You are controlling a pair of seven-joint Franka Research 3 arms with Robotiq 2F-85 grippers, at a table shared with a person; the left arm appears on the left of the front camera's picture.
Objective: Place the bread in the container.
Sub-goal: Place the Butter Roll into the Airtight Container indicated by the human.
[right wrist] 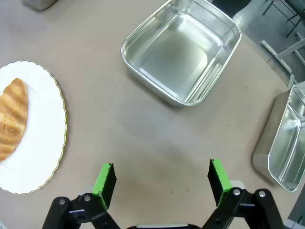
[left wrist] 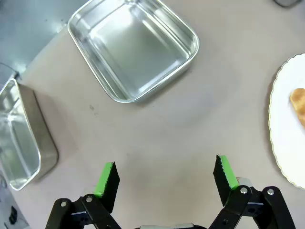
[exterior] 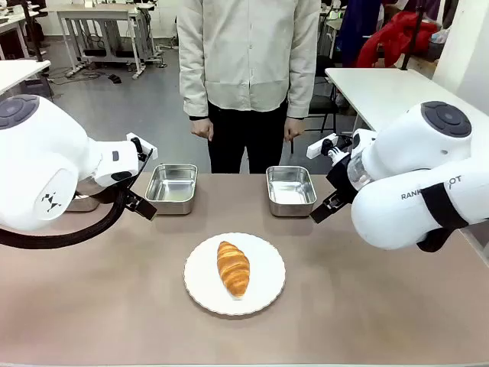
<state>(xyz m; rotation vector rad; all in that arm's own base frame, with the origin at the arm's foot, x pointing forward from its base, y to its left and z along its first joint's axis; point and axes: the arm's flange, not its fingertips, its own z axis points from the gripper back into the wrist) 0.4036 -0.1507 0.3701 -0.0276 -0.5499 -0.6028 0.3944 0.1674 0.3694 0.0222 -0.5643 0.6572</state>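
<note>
1. Front view: the croissant (exterior: 233,267) lies untouched on a white scalloped plate (exterior: 197,277) near the bench's middle.
2. The left steel pan (exterior: 170,208) and the right steel pan (exterior: 292,210), toward the far edge, are both empty.
3. The left gripper (left wrist: 164,174) and the right gripper (right wrist: 162,179) hang open over bare bench, so both pickup and placement remain.

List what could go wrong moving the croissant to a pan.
The croissant lies loose on the plate; a hard pinch could crush it or tip the plate.
The open left gripper and right gripper sit either side of it; reaching together, they might collide.
The left pan and right pan look alike; the wrong one may get it.
</note>
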